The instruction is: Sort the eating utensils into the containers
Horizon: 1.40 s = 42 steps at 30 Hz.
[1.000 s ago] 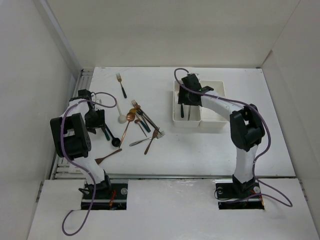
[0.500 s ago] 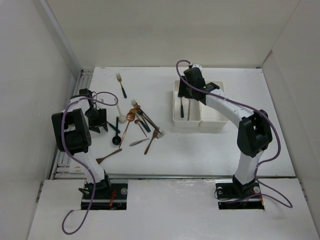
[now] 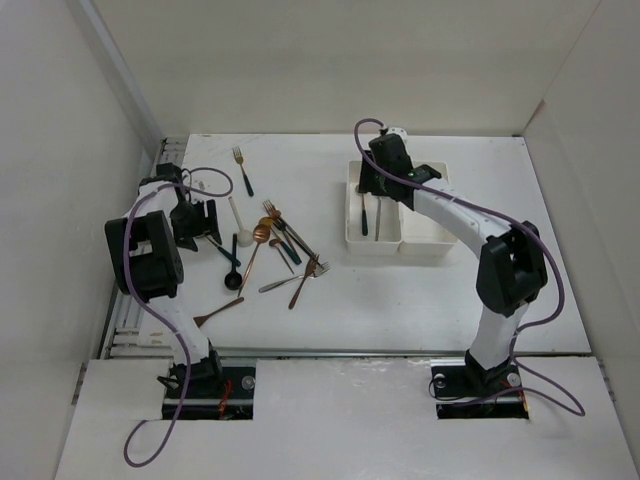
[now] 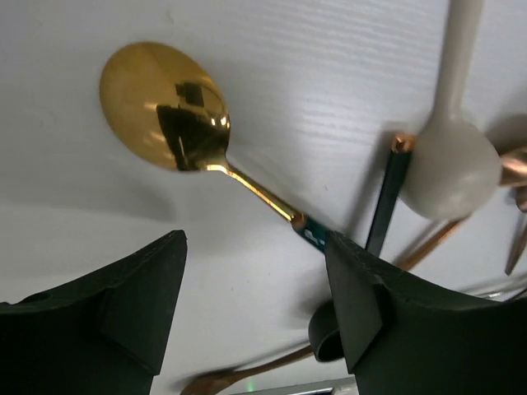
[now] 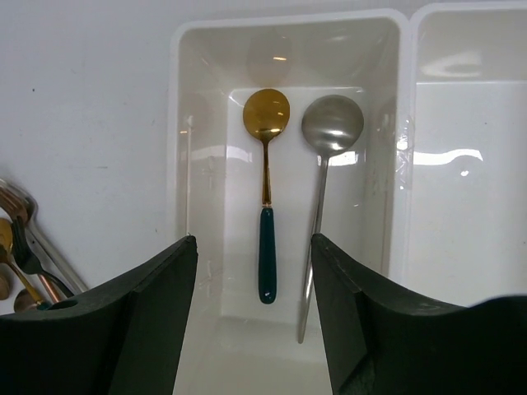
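I've got left gripper jaws spread, empty, gold spoon on the table at upper left of its wrist view; right gripper spread, empty, over the frame-left bin holding a teal-handled spoon and silver spoon; loose utensils centre-left of top view.

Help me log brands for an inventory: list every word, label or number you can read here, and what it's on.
No readable text in any view.
Gold spoon in the left wrist view: a pale speck on its green handle, too small to read.
White bin and the silver spoon in it: no lettering visible.
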Each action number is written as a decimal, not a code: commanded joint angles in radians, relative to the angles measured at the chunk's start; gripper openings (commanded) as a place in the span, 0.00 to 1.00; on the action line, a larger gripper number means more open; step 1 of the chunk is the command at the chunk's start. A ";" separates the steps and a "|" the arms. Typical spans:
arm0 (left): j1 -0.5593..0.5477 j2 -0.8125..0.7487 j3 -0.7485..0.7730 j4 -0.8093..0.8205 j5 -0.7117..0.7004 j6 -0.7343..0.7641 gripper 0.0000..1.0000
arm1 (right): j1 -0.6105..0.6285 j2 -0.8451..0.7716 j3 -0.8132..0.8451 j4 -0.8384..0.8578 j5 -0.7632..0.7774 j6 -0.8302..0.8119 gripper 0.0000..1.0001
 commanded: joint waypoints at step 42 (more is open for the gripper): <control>0.045 0.029 0.296 -0.184 0.104 0.059 0.00 | 0.071 -0.169 -0.054 0.061 0.028 -0.154 0.78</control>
